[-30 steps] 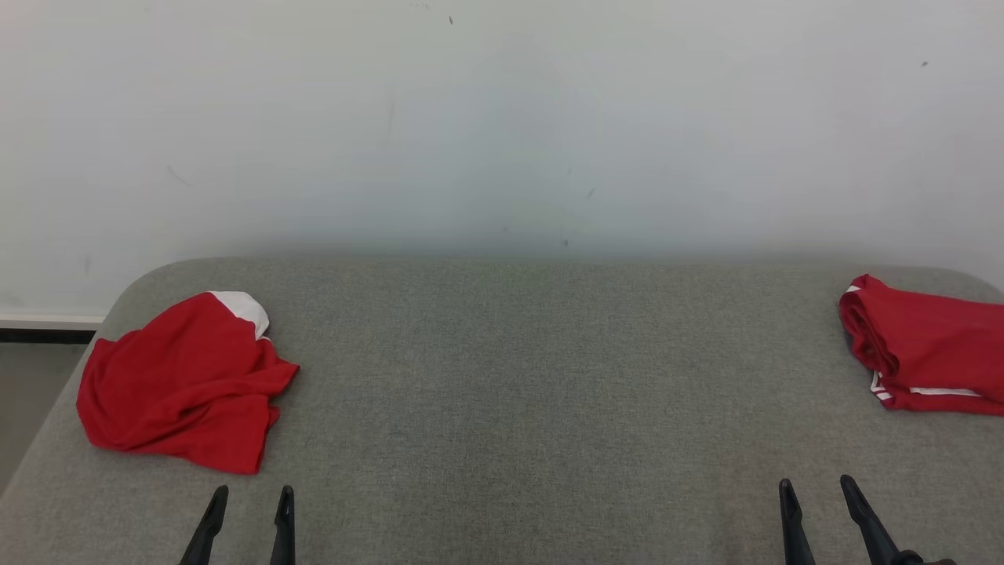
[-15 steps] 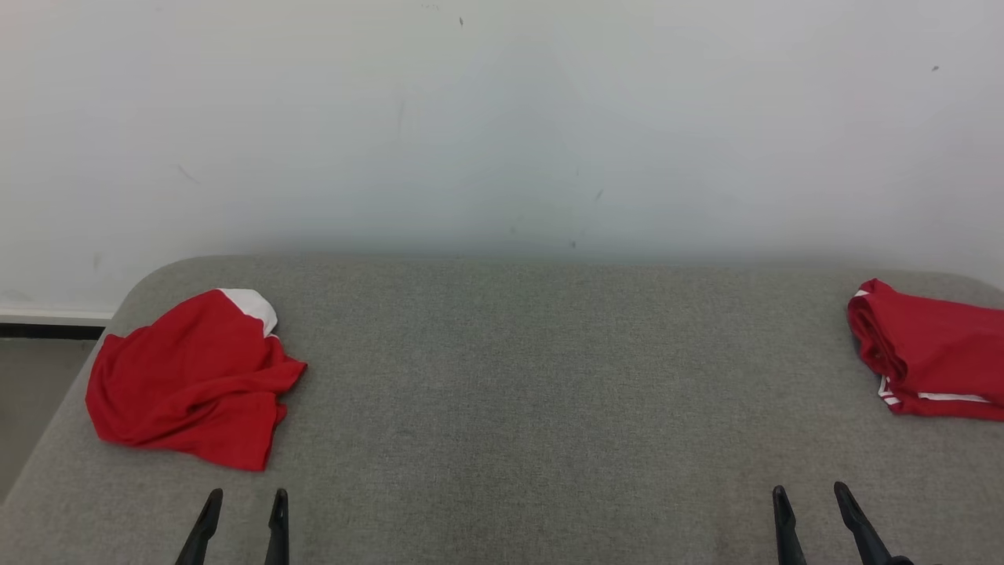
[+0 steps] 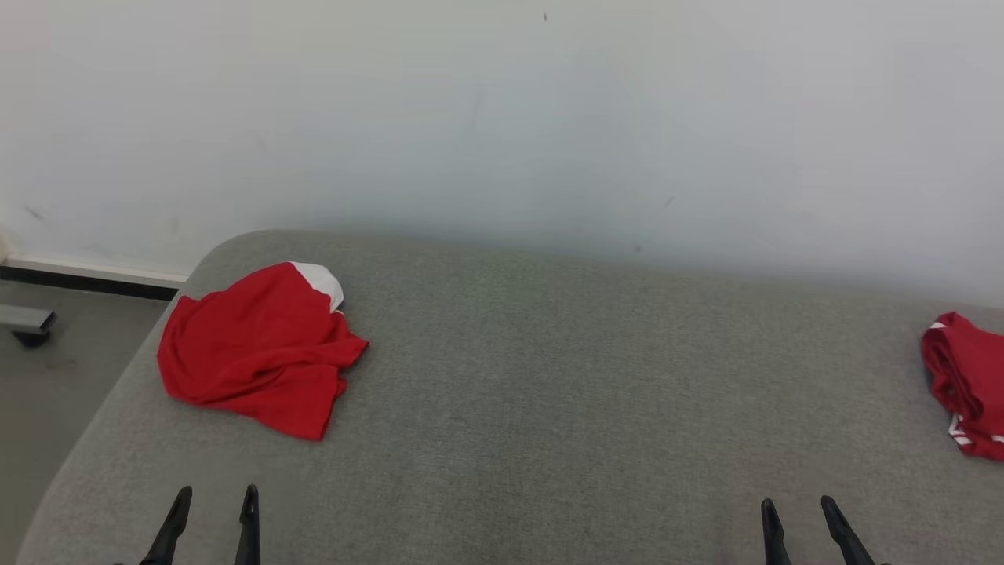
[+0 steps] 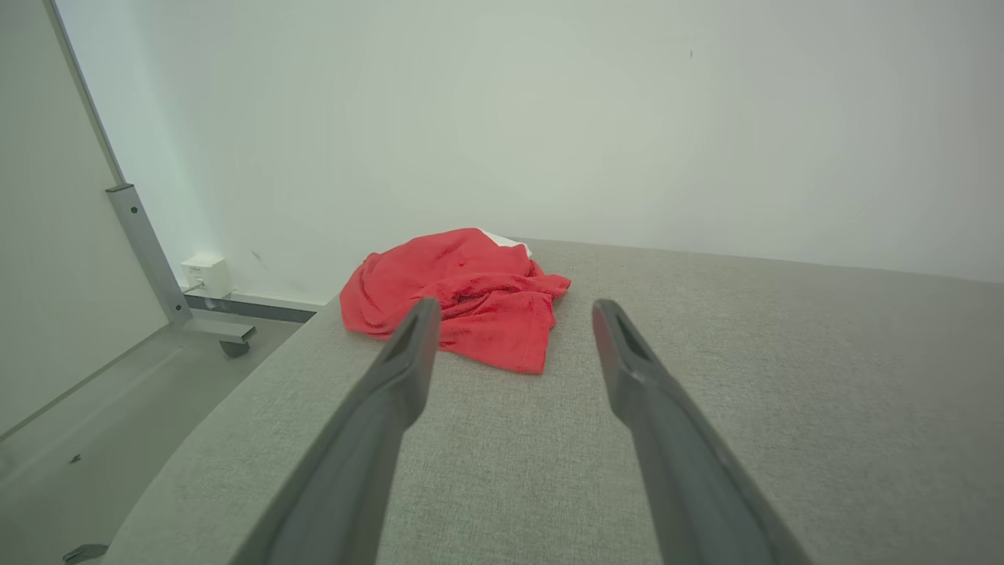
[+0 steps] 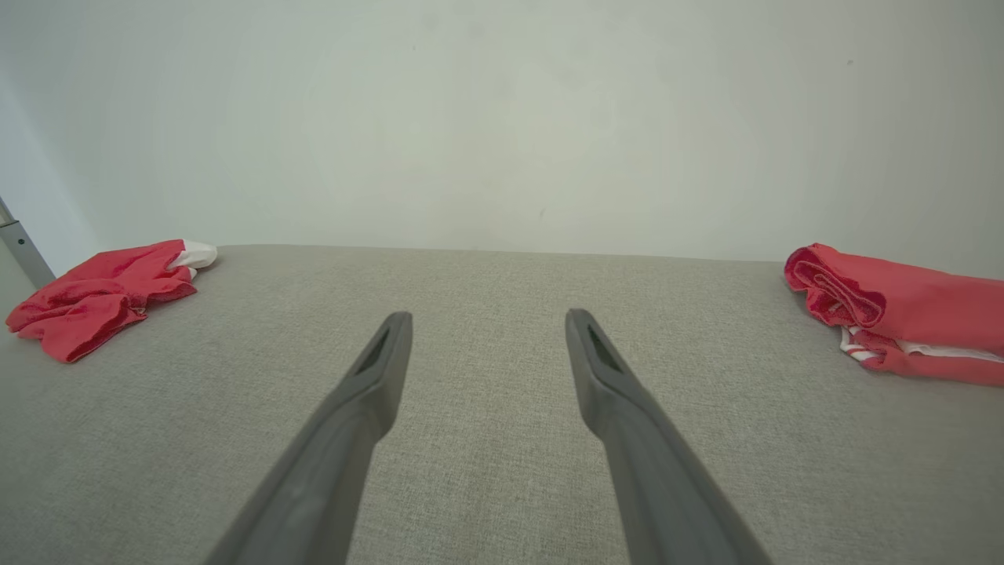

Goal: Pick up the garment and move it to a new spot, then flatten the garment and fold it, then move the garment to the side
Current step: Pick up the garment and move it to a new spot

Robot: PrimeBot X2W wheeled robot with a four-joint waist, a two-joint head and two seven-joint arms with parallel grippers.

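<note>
Lying crumpled near the left end of the grey table [image 3: 549,408], the red garment [image 3: 255,353] shows a white patch at its far edge. The left gripper [image 3: 218,493] hangs near it but apart from the cloth, its fingers spread and empty. The right gripper [image 3: 796,504], likewise spread and holding nothing, hovers above the tabletop. At the far right lies a second red garment [image 3: 969,377], seemingly folded, though the head view's edge cuts it off.
</note>
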